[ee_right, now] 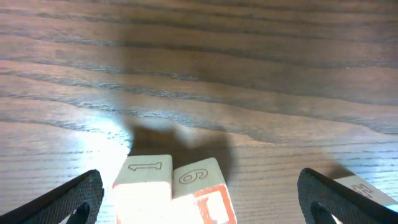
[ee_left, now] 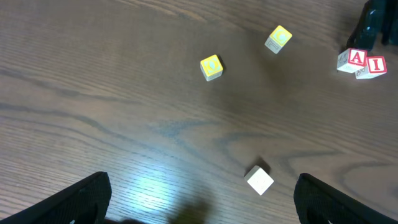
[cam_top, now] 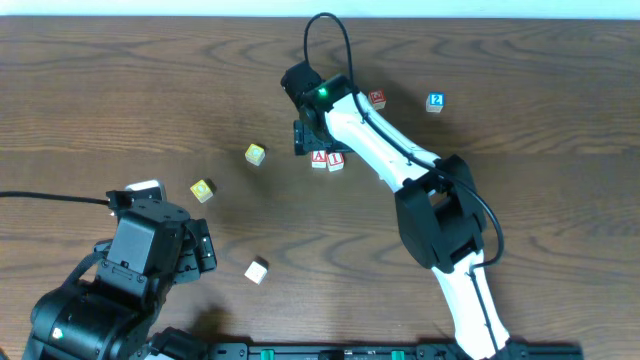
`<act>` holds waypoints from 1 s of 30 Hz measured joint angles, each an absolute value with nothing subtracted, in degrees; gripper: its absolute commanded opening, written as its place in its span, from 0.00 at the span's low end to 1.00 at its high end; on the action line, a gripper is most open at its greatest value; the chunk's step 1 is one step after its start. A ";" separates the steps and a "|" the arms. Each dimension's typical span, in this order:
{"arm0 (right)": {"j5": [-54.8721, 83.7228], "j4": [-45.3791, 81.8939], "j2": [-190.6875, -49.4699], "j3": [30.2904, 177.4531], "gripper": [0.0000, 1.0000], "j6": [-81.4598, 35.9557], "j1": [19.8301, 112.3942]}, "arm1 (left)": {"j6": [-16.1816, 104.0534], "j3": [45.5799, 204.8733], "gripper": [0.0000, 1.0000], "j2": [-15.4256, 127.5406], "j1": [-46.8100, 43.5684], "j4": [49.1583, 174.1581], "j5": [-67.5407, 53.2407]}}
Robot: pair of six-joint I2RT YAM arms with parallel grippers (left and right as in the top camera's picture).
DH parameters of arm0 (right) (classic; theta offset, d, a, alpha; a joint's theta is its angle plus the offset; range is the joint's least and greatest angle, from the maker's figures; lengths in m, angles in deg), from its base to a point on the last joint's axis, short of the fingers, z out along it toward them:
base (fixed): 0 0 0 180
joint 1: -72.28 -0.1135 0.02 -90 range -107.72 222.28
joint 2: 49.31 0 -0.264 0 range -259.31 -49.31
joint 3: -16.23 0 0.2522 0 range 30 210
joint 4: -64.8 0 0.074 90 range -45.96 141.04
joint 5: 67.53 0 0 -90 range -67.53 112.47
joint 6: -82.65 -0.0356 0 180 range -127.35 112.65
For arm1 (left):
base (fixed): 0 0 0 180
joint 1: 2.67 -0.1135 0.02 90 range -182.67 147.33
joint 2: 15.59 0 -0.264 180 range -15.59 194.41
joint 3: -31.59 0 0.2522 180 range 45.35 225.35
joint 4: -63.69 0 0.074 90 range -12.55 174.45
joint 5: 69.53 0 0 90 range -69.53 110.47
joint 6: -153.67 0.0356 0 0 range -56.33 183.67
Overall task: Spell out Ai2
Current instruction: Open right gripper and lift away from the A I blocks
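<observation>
First, overhead, right pincer [cam_top: 303, 136]: it sits just behind the A block [cam_top: 319, 158] and the I block [cam_top: 336, 160], which touch side by side. We cannot read its spread from above.
Overhead, 2 block [cam_top: 435, 101]: a blue-faced cube with a white numeral, well apart from the right pincer, off to its right and beyond the red block [cam_top: 377, 98]. We judge it the piece not yet placed.
Overhead, handling: we judge the cube light, stiff and not fragile. Its smooth faces could slip if pinched at a corner, so we would take it squarely on two opposite side faces, numeral up.
Overhead, left pincer [cam_top: 205, 245]: near the white block [cam_top: 257, 270], far from the 2 block.
Left wrist, pincer: wide and holding nothing, with its fingers [ee_left: 87, 198] at the lower corners.
Left wrist, blocks: the white block lies just ahead and the nearer yellow block [ee_left: 211, 67] beyond it. A and I sit far ahead to the right, red letters on pale faces. The 2 block is out of view.
Right wrist, pincer: wide and empty, the lettered pair close between its fingers. We see no 2 block.
</observation>
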State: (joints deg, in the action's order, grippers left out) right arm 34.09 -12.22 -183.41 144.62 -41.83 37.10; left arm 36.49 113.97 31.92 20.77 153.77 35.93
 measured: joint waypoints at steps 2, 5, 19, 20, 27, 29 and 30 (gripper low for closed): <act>34.13 -12.81 -183.41 144.80 0.99 -41.57 36.77 | 36.49 113.97 0.95 31.92 20.77 153.66 35.93; 34.13 -14.50 -183.41 144.82 0.99 -41.22 35.55 | 36.49 113.97 0.95 31.92 20.77 153.68 35.93; 35.70 -21.34 -181.42 144.80 0.70 -40.78 33.21 | 36.49 113.97 0.95 31.92 20.77 153.87 35.93; 36.58 -22.56 -180.17 144.80 0.64 -40.83 33.12 | 36.49 113.97 0.95 31.92 20.77 153.92 35.93; 39.03 -24.61 -172.11 145.32 0.01 -40.52 35.59 | 36.49 113.97 0.95 31.92 20.77 153.92 35.97; 38.81 -24.66 -172.02 145.32 0.02 -40.24 36.75 | 36.52 113.97 0.95 31.92 20.77 153.94 36.08; 38.74 -24.61 -172.07 145.26 0.01 -40.19 37.27 | 36.49 113.97 0.95 31.92 20.77 153.96 36.10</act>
State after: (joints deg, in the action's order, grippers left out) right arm 38.74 -24.61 -172.07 145.26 -40.19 37.27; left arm 36.49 113.97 31.92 20.77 153.96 36.10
